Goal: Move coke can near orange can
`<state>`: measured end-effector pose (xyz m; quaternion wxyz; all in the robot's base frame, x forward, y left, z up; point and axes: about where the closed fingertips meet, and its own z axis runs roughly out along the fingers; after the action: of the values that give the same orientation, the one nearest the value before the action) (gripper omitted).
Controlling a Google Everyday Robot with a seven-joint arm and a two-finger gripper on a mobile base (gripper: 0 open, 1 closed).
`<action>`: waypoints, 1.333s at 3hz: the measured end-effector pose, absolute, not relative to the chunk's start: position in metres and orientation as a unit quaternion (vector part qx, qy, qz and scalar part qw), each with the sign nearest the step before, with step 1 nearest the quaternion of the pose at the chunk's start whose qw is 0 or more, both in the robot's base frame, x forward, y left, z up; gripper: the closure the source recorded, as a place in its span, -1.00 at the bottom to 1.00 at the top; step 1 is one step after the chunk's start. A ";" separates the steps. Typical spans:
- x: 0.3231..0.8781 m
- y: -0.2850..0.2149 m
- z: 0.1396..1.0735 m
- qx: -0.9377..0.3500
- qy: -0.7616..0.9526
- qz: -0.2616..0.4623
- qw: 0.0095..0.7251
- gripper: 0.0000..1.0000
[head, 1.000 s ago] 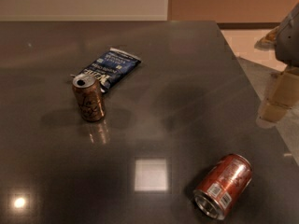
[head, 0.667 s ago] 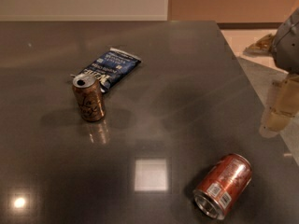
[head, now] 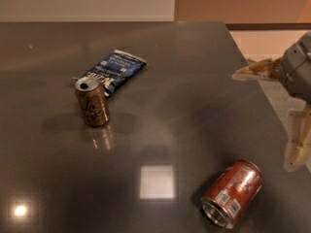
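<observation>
I see the coke can (head: 233, 193) lying on its side at the near right of the dark glossy table (head: 184, 91), with its silver rim turned toward the near left. There are white barcode patches beside that rim. The rest of the red label's writing I can't make out.

The orange can (head: 91, 102) stands upright left of centre, well apart from the coke can. It has dark cursive script down its side that I can't read. Just behind it on the far side lies a blue snack bag (head: 114, 71) with white lettering, also not legible to me. Its near corner meets the can's top in this view.

My gripper (head: 266, 120) hangs at the right edge of the scene, its two tan fingers (head: 255, 71) spread wide and holding nothing. It sits a little beyond the coke can, not touching it.
</observation>
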<state>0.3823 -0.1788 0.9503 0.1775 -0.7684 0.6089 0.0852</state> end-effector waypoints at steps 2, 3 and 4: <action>0.343 -0.169 0.908 -0.850 0.501 0.070 0.147 -1.00; 0.329 -0.168 0.883 -0.874 0.466 0.059 0.122 -1.00; 0.323 -0.168 0.864 -0.888 0.446 0.056 0.101 -1.00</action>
<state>0.3227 -0.1677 0.8643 0.1013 -0.8877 0.4457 0.0560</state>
